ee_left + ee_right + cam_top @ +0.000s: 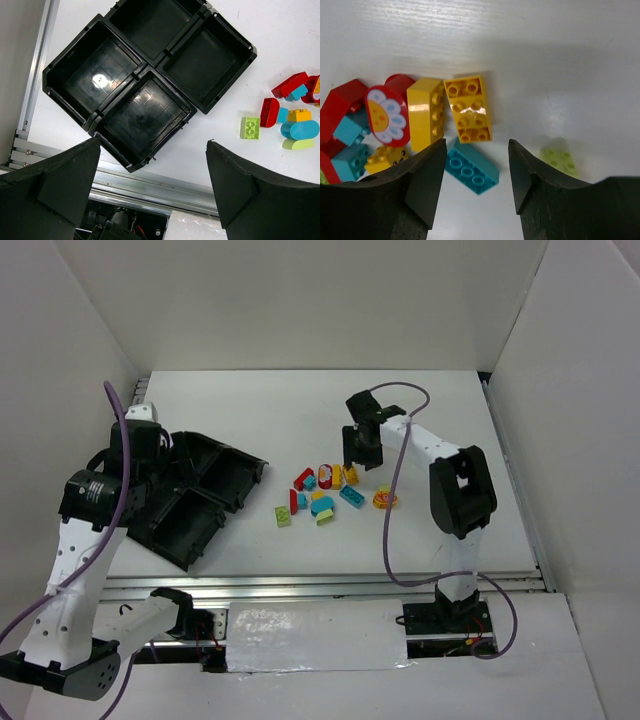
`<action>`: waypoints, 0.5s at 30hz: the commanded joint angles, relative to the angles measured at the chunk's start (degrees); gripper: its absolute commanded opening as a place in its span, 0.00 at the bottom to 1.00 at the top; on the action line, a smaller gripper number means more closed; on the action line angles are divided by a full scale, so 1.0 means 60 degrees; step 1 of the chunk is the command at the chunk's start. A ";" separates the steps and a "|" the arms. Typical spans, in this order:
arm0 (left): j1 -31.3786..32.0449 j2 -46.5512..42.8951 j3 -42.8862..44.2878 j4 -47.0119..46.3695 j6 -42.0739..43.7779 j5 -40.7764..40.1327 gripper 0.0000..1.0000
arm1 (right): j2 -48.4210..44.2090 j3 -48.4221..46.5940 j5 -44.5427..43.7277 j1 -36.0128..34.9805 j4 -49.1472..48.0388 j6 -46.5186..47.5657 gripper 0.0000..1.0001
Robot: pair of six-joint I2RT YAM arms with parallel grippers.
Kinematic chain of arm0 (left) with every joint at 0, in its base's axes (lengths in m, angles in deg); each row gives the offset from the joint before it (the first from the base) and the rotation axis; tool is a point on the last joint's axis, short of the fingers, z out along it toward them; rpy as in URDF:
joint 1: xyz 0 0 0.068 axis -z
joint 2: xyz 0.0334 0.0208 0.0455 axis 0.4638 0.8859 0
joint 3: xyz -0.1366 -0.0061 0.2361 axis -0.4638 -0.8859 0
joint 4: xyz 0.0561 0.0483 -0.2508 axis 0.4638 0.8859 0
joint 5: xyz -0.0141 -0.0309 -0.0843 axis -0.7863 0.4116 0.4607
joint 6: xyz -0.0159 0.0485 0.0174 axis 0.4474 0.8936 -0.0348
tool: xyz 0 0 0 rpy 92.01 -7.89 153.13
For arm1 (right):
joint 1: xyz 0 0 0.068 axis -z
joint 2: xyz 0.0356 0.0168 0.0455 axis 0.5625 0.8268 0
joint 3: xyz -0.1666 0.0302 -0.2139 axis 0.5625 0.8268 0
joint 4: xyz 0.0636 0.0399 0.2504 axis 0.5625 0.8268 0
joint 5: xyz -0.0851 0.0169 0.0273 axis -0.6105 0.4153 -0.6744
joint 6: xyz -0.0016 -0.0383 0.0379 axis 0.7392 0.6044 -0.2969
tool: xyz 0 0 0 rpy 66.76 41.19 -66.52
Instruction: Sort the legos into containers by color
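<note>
Two yellow bricks [468, 107] lie side by side just past the right gripper [476, 150], at twelve o'clock from its half-open, unclamped fingers [420, 190] above a cyan brick [472, 170], so closing could snag neighbours; the black four-compartment tray [245, 455] waits at nine o'clock under the left gripper [154, 150], fingers [60, 185] wide apart.

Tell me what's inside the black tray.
Nothing shows. In the left wrist view the tray has bare black floors in its compartments; the legos lie on the table beside it. One compartment is cut off by the frame edge, so part of it is unseen.
</note>
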 commanded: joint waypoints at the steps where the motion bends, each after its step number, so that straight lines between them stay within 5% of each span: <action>1: 0.0013 0.0033 0.0102 -0.0095 0.0172 0.0005 0.99 | 0.0545 -0.0642 -0.0022 -0.0173 -0.0282 0.0310 0.59; 15: 0.0013 0.0018 -0.0191 -0.0227 0.0260 -0.0054 1.00 | 0.1600 -0.0789 -0.0096 -0.0291 -0.0415 0.0295 0.59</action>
